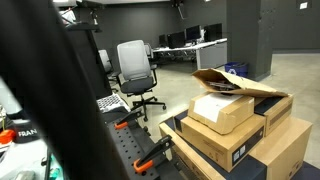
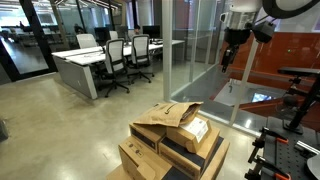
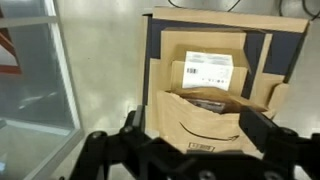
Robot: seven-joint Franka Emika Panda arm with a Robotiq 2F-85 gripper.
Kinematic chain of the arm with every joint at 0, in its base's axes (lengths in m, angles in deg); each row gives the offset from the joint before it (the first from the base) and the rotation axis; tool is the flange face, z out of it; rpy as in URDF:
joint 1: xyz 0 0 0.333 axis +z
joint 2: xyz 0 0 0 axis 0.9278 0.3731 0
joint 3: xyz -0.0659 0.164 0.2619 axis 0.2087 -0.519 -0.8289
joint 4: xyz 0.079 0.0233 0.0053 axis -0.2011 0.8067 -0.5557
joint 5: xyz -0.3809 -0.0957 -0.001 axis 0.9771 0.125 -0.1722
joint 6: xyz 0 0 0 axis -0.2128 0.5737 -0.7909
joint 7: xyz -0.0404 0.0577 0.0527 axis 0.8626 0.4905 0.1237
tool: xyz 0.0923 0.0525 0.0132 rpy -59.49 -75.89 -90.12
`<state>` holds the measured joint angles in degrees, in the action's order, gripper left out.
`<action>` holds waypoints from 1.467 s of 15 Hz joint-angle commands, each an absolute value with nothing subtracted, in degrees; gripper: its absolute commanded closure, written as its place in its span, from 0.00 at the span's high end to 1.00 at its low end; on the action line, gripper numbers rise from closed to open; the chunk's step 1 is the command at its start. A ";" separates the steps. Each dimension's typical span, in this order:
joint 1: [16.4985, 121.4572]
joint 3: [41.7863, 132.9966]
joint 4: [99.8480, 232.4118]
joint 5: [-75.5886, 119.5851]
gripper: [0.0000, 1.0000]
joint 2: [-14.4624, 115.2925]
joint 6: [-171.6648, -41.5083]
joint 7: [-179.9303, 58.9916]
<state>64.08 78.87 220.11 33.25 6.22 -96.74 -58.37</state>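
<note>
Cardboard with a white label on it: the little box (image 3: 208, 72) is sitting on top of the stack of big boxes (image 1: 250, 145), right next to an open paper bag (image 3: 195, 125). It is looking light and stiff, so taking it by its two straight sides seems best. The fingers (image 3: 262, 138) are hanging high above it, spread wide and holding nothing.

Floor (image 2: 60, 130): polished grey concrete, left half of an exterior view.
On floor, upper left: office chairs (image 2: 117, 62).
On floor, lower centre: large cardboard boxes (image 2: 150, 160), foot cut off by the frame's bottom edge.
On top of the boxes: small labelled box (image 2: 197, 130), torn brown mailer (image 2: 165, 115).
</note>
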 commanded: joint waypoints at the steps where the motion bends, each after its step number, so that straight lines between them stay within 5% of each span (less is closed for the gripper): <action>1: 65.46 80.38 221.01 32.45 1.00 4.91 -95.54 -60.17; 22: 65.36 85.02 233.51 34.72 1.00 -12.00 -88.04 -72.53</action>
